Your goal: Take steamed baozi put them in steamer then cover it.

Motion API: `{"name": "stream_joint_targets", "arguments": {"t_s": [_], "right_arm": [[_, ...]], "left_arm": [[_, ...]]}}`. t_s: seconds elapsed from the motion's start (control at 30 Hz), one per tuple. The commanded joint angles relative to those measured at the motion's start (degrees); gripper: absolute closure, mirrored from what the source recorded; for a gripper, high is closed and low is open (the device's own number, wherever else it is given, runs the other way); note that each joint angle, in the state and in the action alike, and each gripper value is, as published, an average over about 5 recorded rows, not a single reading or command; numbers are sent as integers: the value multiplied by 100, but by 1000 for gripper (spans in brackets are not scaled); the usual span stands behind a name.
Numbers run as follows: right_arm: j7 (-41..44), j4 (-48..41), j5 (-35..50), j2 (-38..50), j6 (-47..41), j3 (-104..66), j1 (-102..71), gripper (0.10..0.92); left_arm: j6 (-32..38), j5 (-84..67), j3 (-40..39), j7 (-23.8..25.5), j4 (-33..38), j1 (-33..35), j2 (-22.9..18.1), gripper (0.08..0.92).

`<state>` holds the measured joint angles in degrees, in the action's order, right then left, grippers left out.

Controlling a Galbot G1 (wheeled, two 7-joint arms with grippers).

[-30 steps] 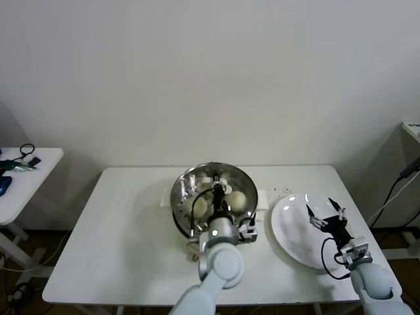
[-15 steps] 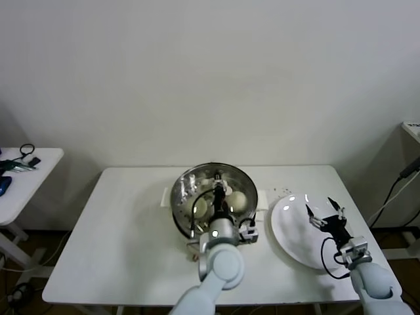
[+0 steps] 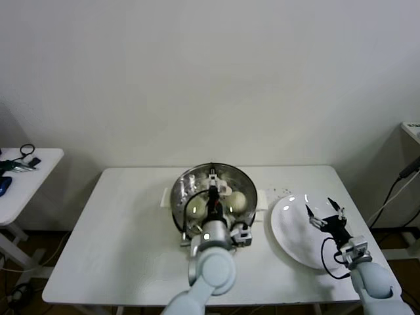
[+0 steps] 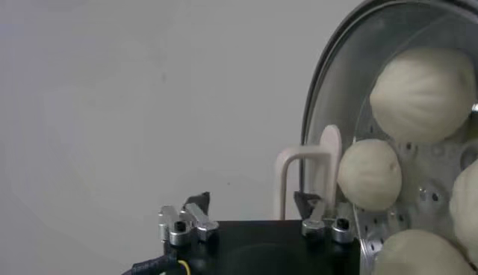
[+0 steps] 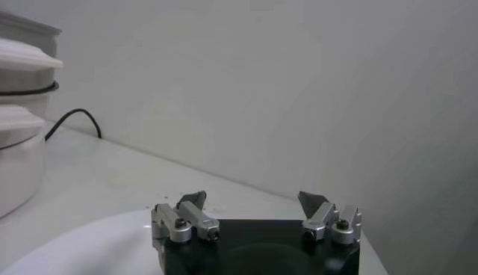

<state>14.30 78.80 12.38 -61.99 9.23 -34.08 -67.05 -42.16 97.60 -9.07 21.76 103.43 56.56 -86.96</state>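
Note:
The steel steamer [image 3: 182, 186] stands at the table's middle on its cream-white base. Several off-white baozi lie on its perforated floor, one at the right [image 3: 238, 200] and one at the left [image 3: 198, 209]. They also show in the left wrist view [image 4: 423, 93] inside the steamer's rim [image 4: 321, 97]. My left gripper [image 3: 213, 184] hangs open and empty over the basket. In its wrist view the gripper [image 4: 252, 203] is by the rim, beside a cream arched handle [image 4: 299, 166]. My right gripper [image 3: 321, 209] is open and empty over the plate. The glass cover is on the steamer.
A flat white plate [image 3: 289, 231] lies bare to the right of the steamer; it also shows under the right gripper [image 5: 252, 200] in the right wrist view [image 5: 89, 239]. The white pot base with a black cord [image 5: 22, 142] shows there too. A side table [image 3: 26, 177] stands far left.
My left arm has shifted a little to the left over the steamer, its gripper reaching slightly farther back. The right arm has not moved.

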Motion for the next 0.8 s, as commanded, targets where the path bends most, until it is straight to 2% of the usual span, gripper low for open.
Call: {"name": "stream_joint_targets", "arguments": {"t_s": [0.03,0.13,0.47,0.6,0.8], "right_arm": [[-10,83,-44,24,-332,-15,-17,203],[-20,102,-122,28,-421,-12,-20,203],[-76,154,-33,5,-529,-47,0,203],[-69,260,-20,17,-529,-43,-72,203],[-63,477,-19,-116,-431,-124,-279,203]], "left_arm": [[-284,-232,18,46,753,310,379,236],[-284,-342,30,25,953,408,475,188],[-284,-1083,130,-254,1577,764,931,177],[-242,-2002,334,-672,1902,985,1221,177],[307,-3969,1122,-1799,2241,1440,1794,177]]}}
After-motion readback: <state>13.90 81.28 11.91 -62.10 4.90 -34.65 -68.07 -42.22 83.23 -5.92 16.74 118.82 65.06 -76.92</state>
